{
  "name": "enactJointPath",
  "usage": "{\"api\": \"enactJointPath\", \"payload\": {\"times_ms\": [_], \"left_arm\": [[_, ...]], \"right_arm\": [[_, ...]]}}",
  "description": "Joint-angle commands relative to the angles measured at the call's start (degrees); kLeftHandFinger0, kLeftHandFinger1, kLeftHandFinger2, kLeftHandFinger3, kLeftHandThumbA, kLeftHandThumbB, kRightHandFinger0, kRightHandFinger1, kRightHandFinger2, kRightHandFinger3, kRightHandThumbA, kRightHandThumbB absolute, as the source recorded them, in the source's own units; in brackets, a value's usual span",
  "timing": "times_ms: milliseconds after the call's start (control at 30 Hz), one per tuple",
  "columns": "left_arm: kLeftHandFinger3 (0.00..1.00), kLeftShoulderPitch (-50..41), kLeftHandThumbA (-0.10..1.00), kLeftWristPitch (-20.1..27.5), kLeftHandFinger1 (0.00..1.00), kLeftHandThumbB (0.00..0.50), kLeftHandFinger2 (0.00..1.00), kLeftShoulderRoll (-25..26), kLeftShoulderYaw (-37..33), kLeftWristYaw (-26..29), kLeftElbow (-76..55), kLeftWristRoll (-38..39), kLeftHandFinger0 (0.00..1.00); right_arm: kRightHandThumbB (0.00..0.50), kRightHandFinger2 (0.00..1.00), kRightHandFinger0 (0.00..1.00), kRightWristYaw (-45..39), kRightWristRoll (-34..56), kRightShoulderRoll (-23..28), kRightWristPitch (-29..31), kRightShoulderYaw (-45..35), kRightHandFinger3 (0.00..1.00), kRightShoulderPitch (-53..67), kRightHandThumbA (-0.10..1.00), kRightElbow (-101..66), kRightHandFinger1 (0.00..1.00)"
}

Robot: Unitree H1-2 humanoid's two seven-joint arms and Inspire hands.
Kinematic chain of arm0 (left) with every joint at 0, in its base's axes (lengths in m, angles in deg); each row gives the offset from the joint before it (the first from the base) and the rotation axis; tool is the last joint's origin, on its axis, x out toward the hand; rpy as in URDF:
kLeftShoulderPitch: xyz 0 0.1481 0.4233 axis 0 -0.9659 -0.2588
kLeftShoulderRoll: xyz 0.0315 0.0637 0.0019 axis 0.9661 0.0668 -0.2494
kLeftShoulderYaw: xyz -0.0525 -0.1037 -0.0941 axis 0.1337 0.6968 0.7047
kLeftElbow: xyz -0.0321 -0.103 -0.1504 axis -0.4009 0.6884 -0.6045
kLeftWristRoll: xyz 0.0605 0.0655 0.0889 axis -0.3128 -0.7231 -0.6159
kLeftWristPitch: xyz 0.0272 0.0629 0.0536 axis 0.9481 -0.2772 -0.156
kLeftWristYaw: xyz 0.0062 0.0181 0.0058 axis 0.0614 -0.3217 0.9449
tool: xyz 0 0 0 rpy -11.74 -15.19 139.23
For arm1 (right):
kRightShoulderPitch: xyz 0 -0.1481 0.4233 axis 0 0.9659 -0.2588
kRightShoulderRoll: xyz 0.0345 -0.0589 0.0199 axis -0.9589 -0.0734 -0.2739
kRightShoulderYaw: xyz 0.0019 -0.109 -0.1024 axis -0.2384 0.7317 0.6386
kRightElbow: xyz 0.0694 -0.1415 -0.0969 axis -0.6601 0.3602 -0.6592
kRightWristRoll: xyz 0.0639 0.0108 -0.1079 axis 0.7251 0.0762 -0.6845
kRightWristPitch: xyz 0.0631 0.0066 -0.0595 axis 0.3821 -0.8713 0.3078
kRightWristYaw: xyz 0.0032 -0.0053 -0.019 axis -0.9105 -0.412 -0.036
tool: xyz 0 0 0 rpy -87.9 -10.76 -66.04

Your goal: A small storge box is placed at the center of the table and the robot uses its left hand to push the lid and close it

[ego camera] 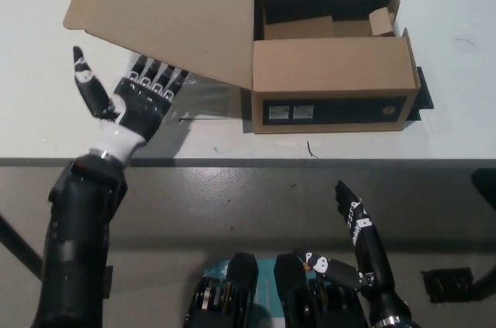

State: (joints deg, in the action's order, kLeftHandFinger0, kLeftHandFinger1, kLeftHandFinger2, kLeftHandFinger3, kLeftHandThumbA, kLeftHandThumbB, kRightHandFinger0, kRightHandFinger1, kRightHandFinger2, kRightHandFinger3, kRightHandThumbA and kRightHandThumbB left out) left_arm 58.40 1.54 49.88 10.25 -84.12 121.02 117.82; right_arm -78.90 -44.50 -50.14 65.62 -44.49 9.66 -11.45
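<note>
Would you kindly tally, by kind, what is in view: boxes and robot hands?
Cardboard box, lid open: 1
Robot hands: 2, the left hand with its fingertips slid under the lid's edge, the right hand resting low
Total: 3

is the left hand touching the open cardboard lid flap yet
Cannot tell. In the head view the open left hand has its fingertips tucked under the raised brown cardboard lid flap of the box; the flap's edge hides any contact or gap.

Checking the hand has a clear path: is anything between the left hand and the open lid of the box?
Nothing: in the head view the left hand has its fingertips slipped under the lid, no object between them.
</note>
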Motion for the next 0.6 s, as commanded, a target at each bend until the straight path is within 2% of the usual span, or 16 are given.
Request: {"api": "enactJointPath", "payload": {"times_ms": [0,300,467,533,567], "left_arm": [[1.0,6.4,1.0,3.0,1.0,0.405,1.0,1.5,-0.1,-3.3,3.8,-3.5,1.0],[1.0,14.0,1.0,5.0,1.0,0.425,1.0,2.1,-0.5,-5.1,8.5,-7.3,1.0],[1.0,15.5,1.0,4.4,1.0,0.435,1.0,1.1,-2.5,-4.3,3.8,-9.8,1.0],[1.0,15.5,1.0,4.7,1.0,0.462,1.0,0.8,-5.8,-3.9,0.3,-13.1,1.0],[1.0,15.4,1.0,4.7,1.0,0.449,1.0,0.6,-7.0,-3.3,-0.9,-14.3,1.0]], "right_arm": [[0.305,1.0,1.0,0.0,1.2,-0.4,3.1,0.4,1.0,-1.2,1.0,-1.7,1.0],[0.317,1.0,1.0,-0.4,1.5,-0.3,3.1,0.4,1.0,-1.4,1.0,-1.8,1.0],[0.313,1.0,1.0,-0.4,0.9,0.1,3.1,0.7,1.0,-1.3,1.0,-2.1,1.0],[0.307,1.0,1.0,-0.5,0.9,0.3,3.1,0.9,1.0,-1.3,1.0,-2.2,1.0],[0.306,1.0,1.0,-0.7,1.0,0.3,3.1,1.0,1.0,-1.3,1.0,-2.1,1.0]]}}
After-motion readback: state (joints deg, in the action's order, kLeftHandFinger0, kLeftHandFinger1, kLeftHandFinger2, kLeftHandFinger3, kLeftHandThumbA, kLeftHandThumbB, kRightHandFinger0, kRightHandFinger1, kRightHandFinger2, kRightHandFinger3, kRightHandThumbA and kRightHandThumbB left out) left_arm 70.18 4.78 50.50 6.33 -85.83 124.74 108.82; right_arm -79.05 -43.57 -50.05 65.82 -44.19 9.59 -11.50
